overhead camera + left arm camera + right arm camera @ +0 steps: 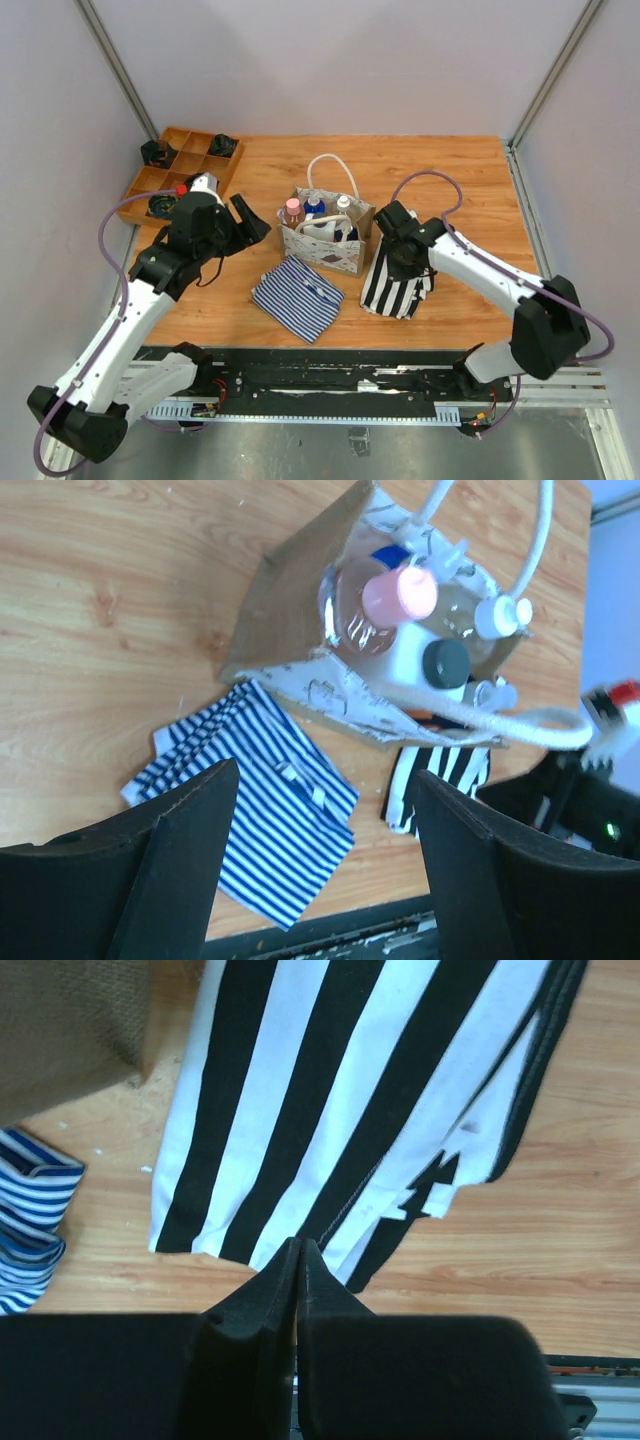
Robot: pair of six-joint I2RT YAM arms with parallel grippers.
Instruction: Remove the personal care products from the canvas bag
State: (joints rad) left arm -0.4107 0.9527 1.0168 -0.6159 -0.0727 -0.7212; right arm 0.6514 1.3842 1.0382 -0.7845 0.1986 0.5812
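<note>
The beige canvas bag (322,248) stands upright mid-table, rope handles up. Inside it stand a pink-capped bottle (293,210), a blue-capped bottle (314,205) and a white-capped bottle (343,205). My left gripper (255,222) is open and empty, just left of the bag. In the left wrist view, the gripper (320,860) looks at the bag (285,610), the pink cap (398,595), a white cap (503,612) and a dark-capped white bottle (445,662). My right gripper (405,268) is right of the bag; in the right wrist view, the gripper (300,1245) is shut.
A blue-striped folded cloth (297,297) lies in front of the bag. A black-and-white striped cloth (392,290) lies under my right gripper, also in the right wrist view (350,1090). A compartmented wooden tray (178,160) with small black objects sits back left. Walls enclose the table.
</note>
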